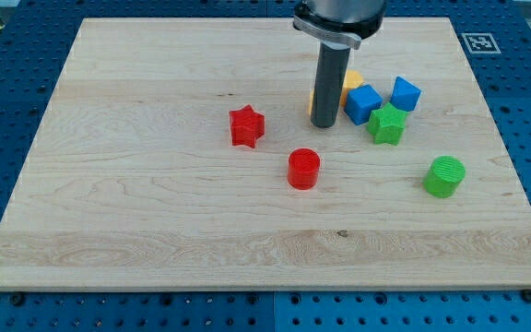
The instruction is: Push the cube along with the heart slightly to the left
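Wooden board (155,212) on blue perforated table (7,314), seen from the view's bottom edge. Dark rod descending from the view's top centre; my tip (324,124) resting on the board just left of a cluster of blocks. No claw fitted, hence nothing to report as apart, together or clamped.

Cluster, right of centre toward the view's top:
- yellow block (350,83), partly hidden behind the rod, shape not clear; possibly the heart, cannot tell.
- yellow sliver (312,100) showing at the rod's left edge, shape hidden.
- blue cube (363,103), just right of the tip, touching or nearly touching the yellow block.
- blue triangular block, further to the view's right, near the cube.
- green star (386,124), immediately below the two blue blocks, touching the nearer one.

Elsewhere on the board:
- red star (246,126), well to the view's left of the tip.
- red cylinder (303,169), below and slightly left of the tip.
- green cylinder (444,176), toward the view's right, apart from the cluster.
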Action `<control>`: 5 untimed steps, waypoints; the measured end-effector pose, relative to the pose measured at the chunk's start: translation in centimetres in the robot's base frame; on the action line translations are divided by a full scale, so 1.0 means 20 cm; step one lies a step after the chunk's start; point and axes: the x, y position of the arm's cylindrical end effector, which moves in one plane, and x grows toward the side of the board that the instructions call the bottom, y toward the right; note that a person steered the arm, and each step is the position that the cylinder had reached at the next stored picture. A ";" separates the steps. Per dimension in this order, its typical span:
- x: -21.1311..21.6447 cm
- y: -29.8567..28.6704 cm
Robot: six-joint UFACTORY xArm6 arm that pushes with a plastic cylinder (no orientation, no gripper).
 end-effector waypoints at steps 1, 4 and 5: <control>-0.01 -0.01; -0.43 -0.55; -0.59 -0.41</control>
